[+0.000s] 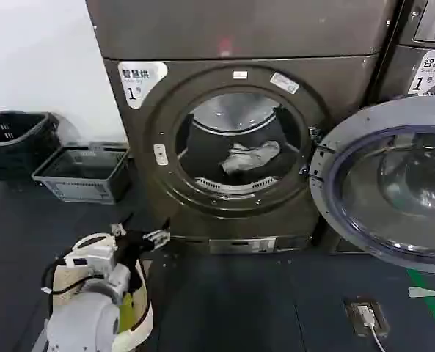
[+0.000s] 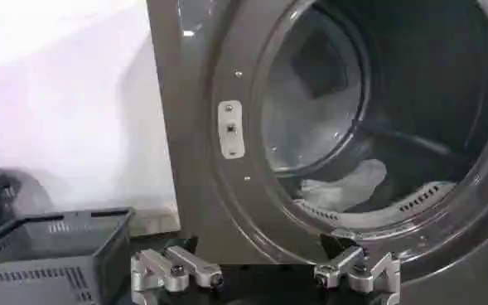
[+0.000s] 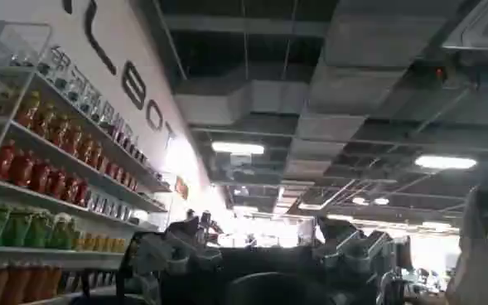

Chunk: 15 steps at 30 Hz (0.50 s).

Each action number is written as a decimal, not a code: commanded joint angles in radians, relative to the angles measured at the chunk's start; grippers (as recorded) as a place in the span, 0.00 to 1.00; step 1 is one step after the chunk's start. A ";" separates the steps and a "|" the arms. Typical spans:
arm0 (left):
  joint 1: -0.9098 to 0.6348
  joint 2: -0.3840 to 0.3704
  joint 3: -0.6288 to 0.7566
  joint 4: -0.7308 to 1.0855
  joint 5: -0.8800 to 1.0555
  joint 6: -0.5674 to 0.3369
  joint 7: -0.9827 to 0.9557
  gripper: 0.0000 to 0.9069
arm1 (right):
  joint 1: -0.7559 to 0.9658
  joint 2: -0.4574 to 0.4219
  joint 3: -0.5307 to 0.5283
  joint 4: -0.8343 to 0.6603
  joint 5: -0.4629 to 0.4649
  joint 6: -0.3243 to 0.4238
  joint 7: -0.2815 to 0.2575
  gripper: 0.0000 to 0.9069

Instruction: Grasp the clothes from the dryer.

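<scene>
Fingers (image 2: pixel 173 270) on the left gripper (image 2: pixel 264 273) are spread wide with nothing between them, hovering low in front of the dryer (image 1: pixel 342 73), just below the lower left of its round porthole. From the head view, that left gripper (image 1: pixel 140 238) sits above the dark floor (image 1: pixel 261 301), short of the machine's base, its white arm running back toward the near edge. Up inside the drum, the clothes (image 1: pixel 250 157) lie as a small white and grey bundle on the drum bottom, well apart from the gripper; the left wrist view shows the clothes (image 2: pixel 343 186) just behind the porthole's lower rim. The glass door (image 1: pixel 393 183) is swung fully open to the right. A grey crate (image 1: pixel 85 172) and black basket (image 1: pixel 15 143) stand on the floor at the left. The right gripper (image 3: pixel 264 253) points up toward a ceiling, fingers apart.
</scene>
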<state>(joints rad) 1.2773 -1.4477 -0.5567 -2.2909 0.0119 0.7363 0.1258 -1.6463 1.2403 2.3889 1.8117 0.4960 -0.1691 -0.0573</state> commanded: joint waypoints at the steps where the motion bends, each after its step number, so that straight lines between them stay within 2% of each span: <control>1: 0.007 0.001 -0.002 -0.008 0.002 0.049 -0.002 1.00 | 0.000 0.002 -0.022 -0.026 -0.016 0.052 0.017 1.00; 15: 0.023 0.001 -0.001 -0.031 -0.003 0.049 -0.019 1.00 | -0.002 -0.003 -0.052 -0.017 -0.013 0.044 0.048 1.00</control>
<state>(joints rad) 1.2966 -1.4465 -0.5584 -2.3173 0.0093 0.7363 0.1110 -1.6473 1.2377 2.3456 1.7968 0.4861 -0.1331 -0.0220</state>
